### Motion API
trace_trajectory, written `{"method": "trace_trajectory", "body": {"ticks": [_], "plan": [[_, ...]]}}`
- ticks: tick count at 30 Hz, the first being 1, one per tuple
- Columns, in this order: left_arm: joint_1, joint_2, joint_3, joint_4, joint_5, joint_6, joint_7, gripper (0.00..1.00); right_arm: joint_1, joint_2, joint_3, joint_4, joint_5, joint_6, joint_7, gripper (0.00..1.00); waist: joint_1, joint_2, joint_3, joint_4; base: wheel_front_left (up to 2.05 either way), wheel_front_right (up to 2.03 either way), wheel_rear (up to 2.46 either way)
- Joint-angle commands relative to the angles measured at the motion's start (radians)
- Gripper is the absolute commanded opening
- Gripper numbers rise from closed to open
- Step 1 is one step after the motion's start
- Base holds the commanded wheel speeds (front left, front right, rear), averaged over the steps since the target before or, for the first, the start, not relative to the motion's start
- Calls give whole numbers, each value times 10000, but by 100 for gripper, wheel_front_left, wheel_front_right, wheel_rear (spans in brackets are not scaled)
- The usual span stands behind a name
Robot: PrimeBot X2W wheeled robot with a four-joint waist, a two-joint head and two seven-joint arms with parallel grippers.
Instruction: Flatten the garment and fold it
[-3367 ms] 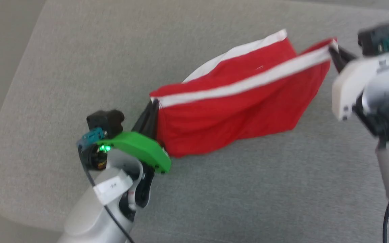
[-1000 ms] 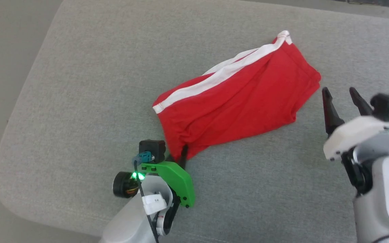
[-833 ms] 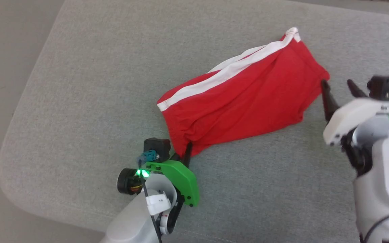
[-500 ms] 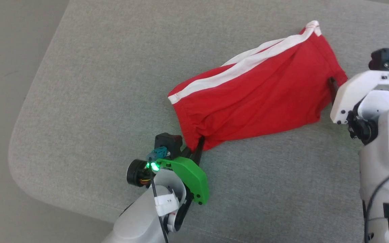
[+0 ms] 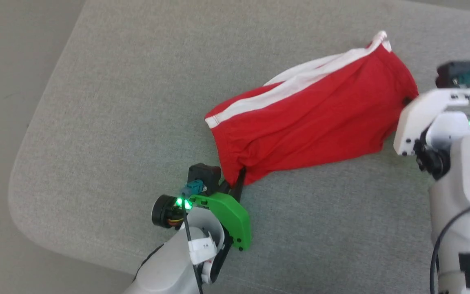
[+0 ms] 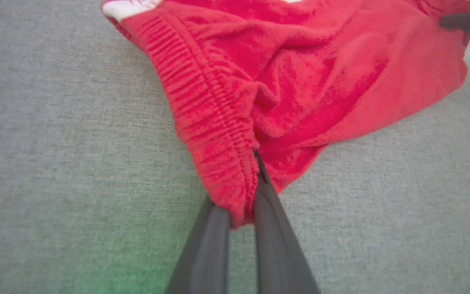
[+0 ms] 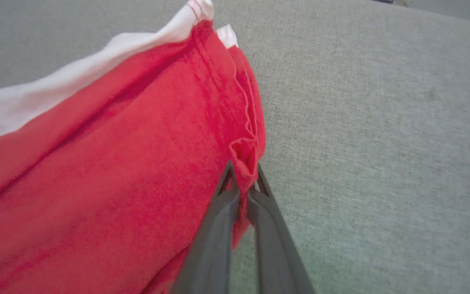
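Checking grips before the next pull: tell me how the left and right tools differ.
The left tool has a green cover; the right tool a white cover. The left tool pinches the ribbed waistband of the garment at its near corner; the right tool pinches a plain red edge at the right end. Both are shut on the garment.

Soft, even light leaves faint shadows under the garment (image 5: pixel 312 118), a green glow tints the grey fabric surface (image 6: pixel 108 261) low in the left wrist view, and both wrist views look soft.
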Motion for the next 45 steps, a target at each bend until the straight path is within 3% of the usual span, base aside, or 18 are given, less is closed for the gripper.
{"method": "trace_trajectory", "body": {"ticks": [1, 10, 18, 22, 27, 28, 29, 30, 31, 38, 45], "plan": [[270, 251, -76, -10, 22, -63, 43, 0, 886, -22, 28, -673, 850, -17, -622, 0, 0, 0, -584, -366, 0, 0, 0], [970, 1198, -171, -1061, -34, 33, 578, 0, 4202, -21, 551, -3843, 3350, -17, -865, 0, 0, 0, -1428, -1237, 0, 0, 0], [1486, 2003, -348, -2652, -61, 314, 1521, 0, 6650, -21, 548, -6380, 4216, -17, -216, 0, 0, 0, -1620, -1744, 0, 0, 0], [1761, 2240, -486, -2912, -216, 401, 2108, 0, 7234, -21, 553, -6195, 4230, -17, -62, 0, 0, 0, -1588, -1903, 0, 0, 0], [1992, 2332, -594, -2900, -445, 402, 2536, 0, 7292, -20, 644, -5082, 3971, -17, -229, 0, 0, 0, -1603, -1975, 0, 0, 0], [2023, 2324, -605, -2865, -474, 394, 2542, 21, 7262, -20, 660, -4797, 3936, -17, -252, 0, 0, 0, -1632, -1970, 0, 0, 0], [2063, 2298, -614, -2825, -522, 373, 2540, 66, 7241, -20, 711, -4550, 3918, -17, -274, 25, 0, 0, -1673, -1952, 0, 0, 0], [2102, 2273, -602, -2793, -576, 369, 2531, 100, 7242, -20, 755, -4418, 3890, -17, -309, 54, 0, 0, -1707, -1936, 0, 0, 0], [2150, 2254, -590, -2768, -621, 368, 2501, 100, 7245, -20, 766, -4290, 3892, -17, -357, 100, 0, 0, -1751, -1922, 0, 0, 0], [2823, 2299, -200, -3038, -1173, 381, 2023, 100, 7521, -20, 400, -4386, 3870, -17, -1028, 100, 0, 0, -2157, -1806, 0, 0, 0], [3225, 2735, 735, -3632, -919, 621, 21, 100, 7825, -20, 233, -5363, 3567, -17, -1770, 100, 0, 0, -2363, -1793, 0, 0, 0]]}}
